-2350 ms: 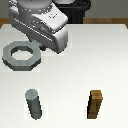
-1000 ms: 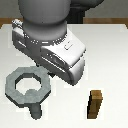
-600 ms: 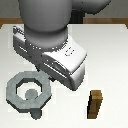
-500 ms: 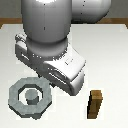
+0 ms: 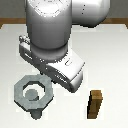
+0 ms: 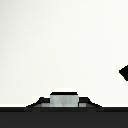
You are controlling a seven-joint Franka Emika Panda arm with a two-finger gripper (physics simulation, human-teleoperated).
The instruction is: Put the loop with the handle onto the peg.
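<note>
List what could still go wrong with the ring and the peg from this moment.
1. The loop surrounds the top of the peg but seems to sit high on it; released now, it might tilt and hang up rather than slide down.
2. The arm hides the pincer in the exterior view, so its grip on the handle cannot be checked; pulling away with the handle caught might drag the loop off.
3. The wooden block stands apart on the exterior view's right; a wide retreat might knock it.

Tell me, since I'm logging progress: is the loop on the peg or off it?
On it: in the exterior view the peg shows through the hole of the loop, which rings it above its base.
</note>
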